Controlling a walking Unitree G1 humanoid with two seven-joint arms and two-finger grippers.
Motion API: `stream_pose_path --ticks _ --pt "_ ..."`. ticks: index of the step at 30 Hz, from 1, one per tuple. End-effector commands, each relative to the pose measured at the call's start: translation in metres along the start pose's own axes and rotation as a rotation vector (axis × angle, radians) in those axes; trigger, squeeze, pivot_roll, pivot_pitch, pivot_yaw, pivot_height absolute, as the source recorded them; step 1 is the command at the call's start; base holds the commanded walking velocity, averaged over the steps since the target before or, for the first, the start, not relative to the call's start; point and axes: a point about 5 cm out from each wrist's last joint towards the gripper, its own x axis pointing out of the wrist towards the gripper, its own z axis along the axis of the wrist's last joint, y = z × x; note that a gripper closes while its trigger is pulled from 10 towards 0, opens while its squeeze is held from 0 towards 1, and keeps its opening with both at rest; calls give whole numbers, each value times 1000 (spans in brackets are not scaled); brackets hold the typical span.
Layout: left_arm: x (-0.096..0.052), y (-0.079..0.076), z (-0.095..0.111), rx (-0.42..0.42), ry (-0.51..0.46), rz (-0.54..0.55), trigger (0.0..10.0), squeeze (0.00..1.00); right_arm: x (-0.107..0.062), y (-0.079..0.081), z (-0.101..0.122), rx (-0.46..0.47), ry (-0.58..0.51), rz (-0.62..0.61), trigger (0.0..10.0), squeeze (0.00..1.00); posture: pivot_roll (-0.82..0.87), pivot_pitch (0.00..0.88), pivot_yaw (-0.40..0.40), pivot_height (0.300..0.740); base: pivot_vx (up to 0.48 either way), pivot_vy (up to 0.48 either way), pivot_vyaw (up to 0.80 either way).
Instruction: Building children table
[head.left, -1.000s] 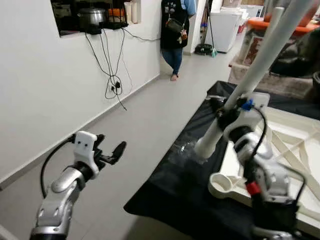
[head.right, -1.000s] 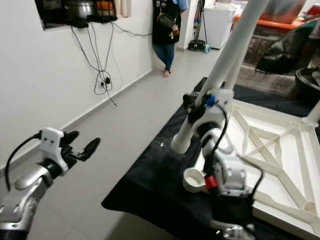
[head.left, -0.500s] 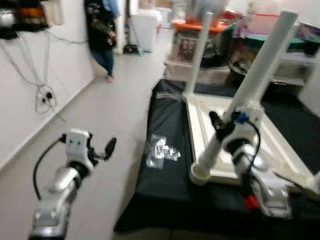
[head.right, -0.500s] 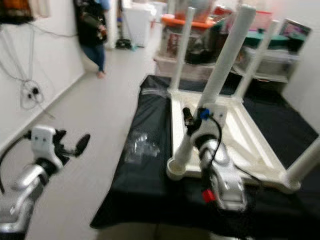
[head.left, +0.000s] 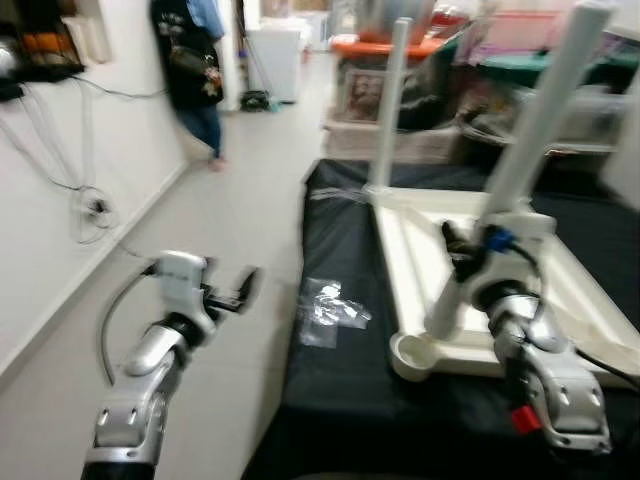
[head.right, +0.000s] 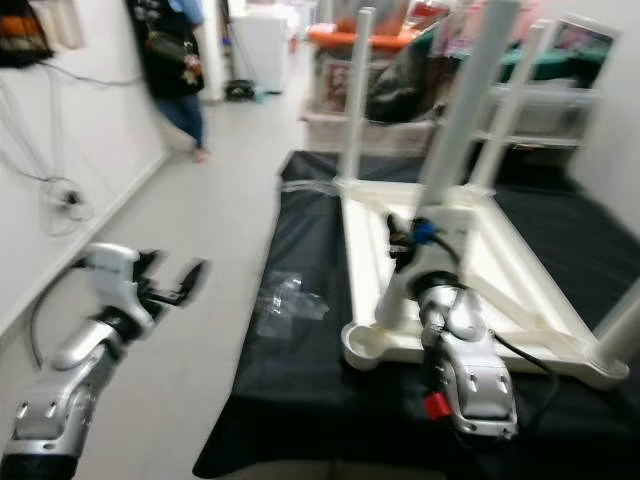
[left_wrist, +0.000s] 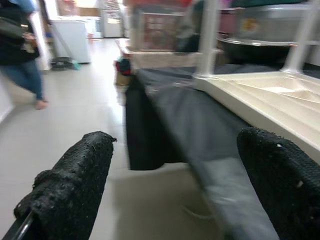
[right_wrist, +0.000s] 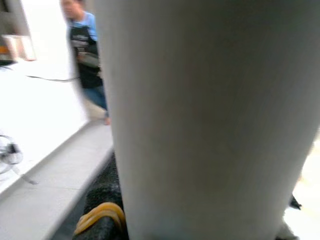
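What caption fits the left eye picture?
Right gripper holds a white table leg above the upturned table; left gripper open.

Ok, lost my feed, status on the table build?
Right gripper shut on leg, foot near corner socket of upturned tabletop. Left gripper open, idle over floor. Plastic bag lies beside tabletop.

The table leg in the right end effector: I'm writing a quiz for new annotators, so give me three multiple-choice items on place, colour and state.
1. Where does the clear plastic bag lie?
A. on the black cloth
B. on the floor
C. inside the table frame

2. What colour is the table leg?
A. white
B. red
C. black

3. How is the left end effector?
A. open, holding nothing
B. shut on a leg
C. shut on a bag

Answers: 1 A, it rests on the black cloth beside the upturned table; 2 A, the right end effector holds a white tube; 3 A, its fingers stand apart over the floor.
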Motion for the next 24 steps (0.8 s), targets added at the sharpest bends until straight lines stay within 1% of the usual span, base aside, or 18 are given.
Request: stream_pose_path --ticks 1,2,4,5,8,10,11,13,15,16,19,21,22,23,24 --pt "-3 3 -1 17 12 6 10000 0 2 11 8 3 -43 44 10000 0 42 0 -56 740 352 0 0" --pt "-3 3 -1 17 12 6 10000 0 2 11 8 3 -43 44 10000 0 42 0 -56 740 352 0 0" --pt "-3 1 1 7 -6 -4 10000 0 3 13 10 25 -49 46 10000 0 46 0 -54 740 0 0 0" --pt "-2 -2 1 15 -4 -17 10000 0 4 14 12 44 -56 51 10000 0 46 0 -54 740 0 0 -800" --pt "-2 -4 0 25 3 -33 10000 0 5 15 14 61 -68 57 10000 0 48 0 -53 740 0 0 -800" --pt "-3 -6 0 30 5 -45 10000 0 5 15 16 52 -83 55 10000 0 49 0 -54 740 0 0 -697" --pt "-3 -8 0 33 5 -54 10000 0 5 15 18 29 -94 53 10000 0 49 0 -54 740 0 0 0" --pt "-3 -9 -1 37 7 -62 10000 0 5 15 18 25 -93 56 10000 0 48 0 -54 740 0 0 0" --pt "-3 -10 -2 45 9 -70 10000 0 5 18 17 42 -89 74 10000 0 48 0 -54 740 0 0 -800" --pt "-4 -12 -3 52 14 -80 10000 0 2 23 19 66 -97 127 10000 0 44 0 -54 740 0 0 -800" --pt "-4 -13 -4 54 15 -84 10000 0 0 26 20 72 -106 154 10000 0 44 0 -54 740 0 0 -800" --pt "-5 -16 -6 64 20 -105 10000 0 -6 33 20 58 -88 293 10000 0 41 0 -54 740 0 0 0" --pt "-5 -17 -7 71 23 -114 10000 0 -7 34 20 55 -73 338 10000 0 41 0 -54 740 0 0 0" --pt "-5 -18 -8 77 27 -120 10000 0 -9 32 20 51 -63 370 10000 0 39 0 -56 740 0 0 0" --pt "-5 -18 -8 77 27 -120 10000 0 -9 32 20 51 -63 370 10000 0 39 0 -56 740 0 0 0"
